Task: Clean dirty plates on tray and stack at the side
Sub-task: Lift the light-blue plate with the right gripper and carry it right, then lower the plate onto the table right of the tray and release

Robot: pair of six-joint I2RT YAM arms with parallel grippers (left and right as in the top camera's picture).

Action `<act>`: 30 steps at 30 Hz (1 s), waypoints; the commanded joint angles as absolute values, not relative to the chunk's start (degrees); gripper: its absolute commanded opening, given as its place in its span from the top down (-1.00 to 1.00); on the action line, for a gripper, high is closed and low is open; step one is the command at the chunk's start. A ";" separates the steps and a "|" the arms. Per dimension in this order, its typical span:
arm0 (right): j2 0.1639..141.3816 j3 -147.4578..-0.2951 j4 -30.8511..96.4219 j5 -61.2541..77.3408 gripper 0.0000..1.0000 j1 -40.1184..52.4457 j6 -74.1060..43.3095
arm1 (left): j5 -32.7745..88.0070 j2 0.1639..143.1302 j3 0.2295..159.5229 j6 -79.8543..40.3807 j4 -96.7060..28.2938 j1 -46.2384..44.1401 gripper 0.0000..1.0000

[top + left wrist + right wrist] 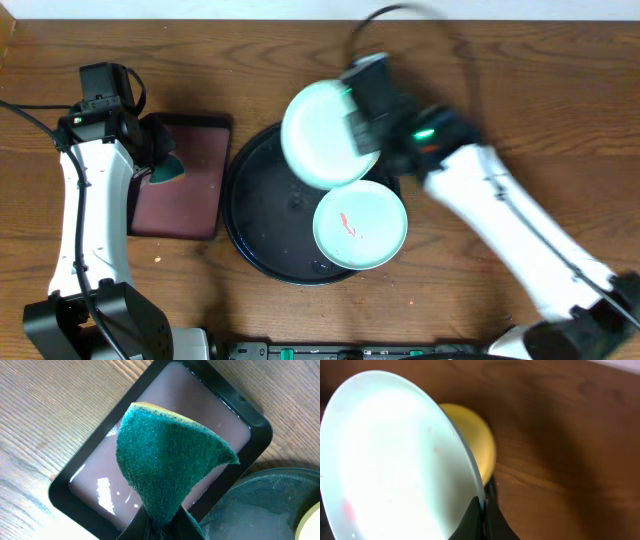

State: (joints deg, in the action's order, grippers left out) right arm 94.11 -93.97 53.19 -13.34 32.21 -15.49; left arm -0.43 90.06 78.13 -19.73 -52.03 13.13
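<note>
My right gripper (362, 128) is shut on the rim of a pale blue-green plate (322, 136) and holds it tilted above the back of the round black tray (262, 210). In the right wrist view this plate (395, 460) fills the left side, and the pale yellow plate (479, 445) shows behind it. A second blue-green plate (360, 225) with a red smear lies on the tray's front right. My left gripper (160, 160) is shut on a green sponge (167, 467) above the maroon tray (210, 405).
The small dark maroon rectangular tray (185, 180) holds a film of liquid and lies left of the black tray. The black tray's wet rim shows in the left wrist view (260, 505). Bare wood table lies all round.
</note>
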 commanded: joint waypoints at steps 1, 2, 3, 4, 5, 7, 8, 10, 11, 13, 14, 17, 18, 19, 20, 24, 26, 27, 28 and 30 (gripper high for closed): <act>90.59 -95.24 54.98 2.33 0.98 21.65 -17.15 | -1.39 90.02 77.45 -20.23 -51.79 13.39 0.83; 90.54 -95.24 55.86 4.03 0.98 18.11 -17.15 | -1.41 90.02 77.45 -20.23 -51.79 13.39 0.83; 90.59 -95.22 56.86 5.13 0.98 14.66 -17.15 | -1.39 90.02 77.45 -20.23 -51.79 13.39 0.84; 90.80 -95.11 57.49 5.65 0.98 12.27 -17.12 | -1.41 90.02 77.45 -20.23 -51.79 13.39 0.84; 91.18 -94.87 58.35 5.93 0.98 8.91 -17.10 | -1.39 90.02 77.45 -20.23 -51.79 13.39 0.83; 92.18 -93.95 59.46 5.96 0.98 3.81 -16.64 | -1.39 90.02 77.45 -20.23 -51.79 13.39 0.83; 92.73 -93.30 59.66 6.09 0.98 1.78 -16.23 | -1.39 90.02 77.45 -20.23 -51.79 13.39 0.84; 94.15 -91.15 59.75 6.09 0.98 -2.17 -15.66 | -1.39 90.02 77.45 -20.23 -51.79 13.39 0.84; 94.76 -90.11 59.59 6.07 0.98 -3.51 -15.59 | -1.39 90.02 77.45 -20.23 -51.79 13.39 0.84; 96.95 -86.04 58.35 6.04 0.98 -7.73 -14.17 | -1.41 90.02 77.45 -20.23 -51.77 13.39 0.84; 97.71 -84.53 57.71 6.07 0.98 -8.99 -13.61 | -1.41 90.02 77.45 -20.23 -51.77 13.39 0.84; 100.09 -80.71 55.86 6.31 0.98 -11.31 -11.62 | -1.39 90.02 77.45 -20.23 -51.59 13.39 0.83; 101.10 -79.46 55.31 6.31 0.98 -11.77 -10.79 | -1.41 90.02 77.45 -20.23 -51.55 13.39 0.83; 101.73 -78.70 54.94 6.33 0.97 -11.94 -10.31 | -1.39 90.02 77.45 -20.23 -51.53 13.39 0.83; 102.56 -77.52 54.30 6.39 0.98 -12.01 -9.47 | -1.39 90.02 77.45 -20.23 -51.55 13.39 0.83; 104.81 -74.22 51.46 6.92 0.98 -11.90 -6.74 | -1.39 90.02 77.45 -20.23 -51.55 13.39 0.84; 105.14 -72.93 50.11 6.94 0.98 -11.90 -6.52 | -1.39 90.02 77.45 -20.23 -51.55 13.39 0.84; 105.14 -72.53 49.69 6.94 0.97 -11.90 -6.55 | -1.39 90.02 77.45 -20.23 -51.55 13.39 0.84; 105.12 -72.40 49.69 6.92 0.97 -11.92 -6.52 | -1.39 90.02 77.45 -20.23 -51.57 13.39 0.84; 105.10 -72.47 49.69 6.94 0.44 -11.94 -6.55 | -1.37 90.02 77.45 -20.23 -51.59 13.39 0.84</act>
State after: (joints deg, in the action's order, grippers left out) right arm 105.32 -72.51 50.06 6.02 -12.14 -8.05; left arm -0.43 90.06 78.13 -19.73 -51.64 13.13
